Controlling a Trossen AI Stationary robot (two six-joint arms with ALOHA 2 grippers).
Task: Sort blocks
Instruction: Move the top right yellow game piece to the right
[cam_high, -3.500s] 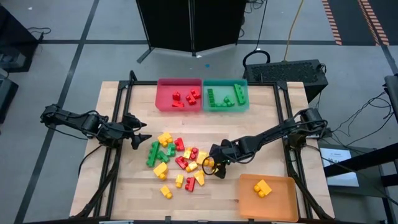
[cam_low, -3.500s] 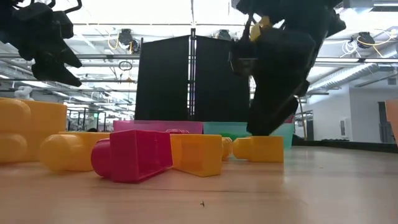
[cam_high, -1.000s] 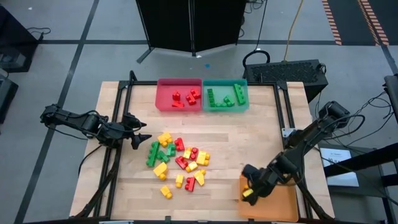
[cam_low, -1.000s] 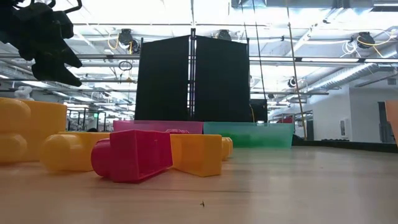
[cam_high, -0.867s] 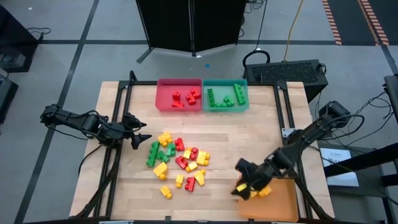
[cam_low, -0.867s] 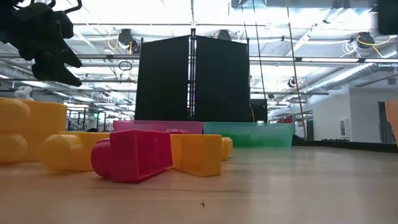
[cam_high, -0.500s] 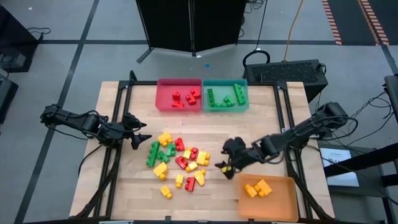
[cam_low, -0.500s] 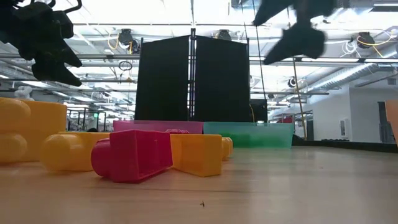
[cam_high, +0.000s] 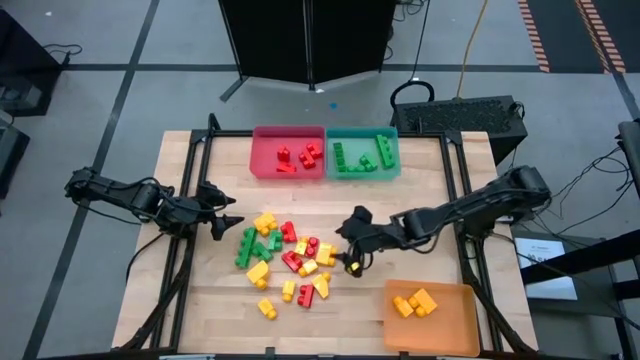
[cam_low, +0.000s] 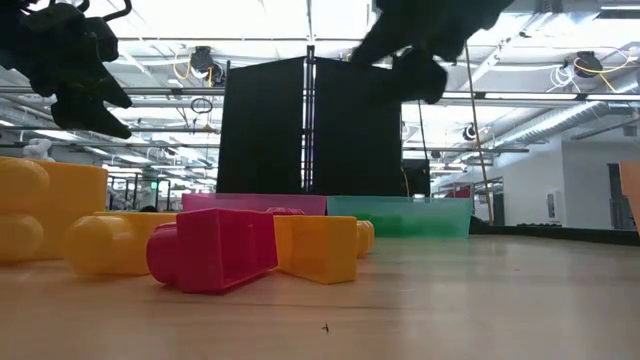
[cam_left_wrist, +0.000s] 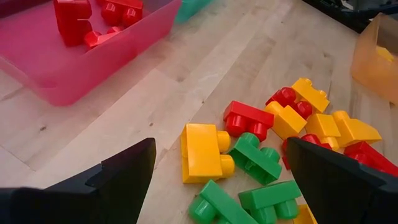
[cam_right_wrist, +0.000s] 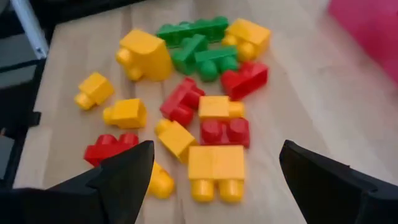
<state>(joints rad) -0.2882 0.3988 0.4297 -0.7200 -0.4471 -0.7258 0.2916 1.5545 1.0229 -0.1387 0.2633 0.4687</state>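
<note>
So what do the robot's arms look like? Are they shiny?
Both arms are dark, nearly black and matt, built of slim jointed links. The left arm ends in a pointed two-finger end effector; the right arm ends in the same kind of end effector. In the wrist views the fingers are broad, flat, black wedges with angled edges. No markings show.

We find no legible text, label, brand, number or sign in any view. The blocks and trays carry no readable markings.
</note>
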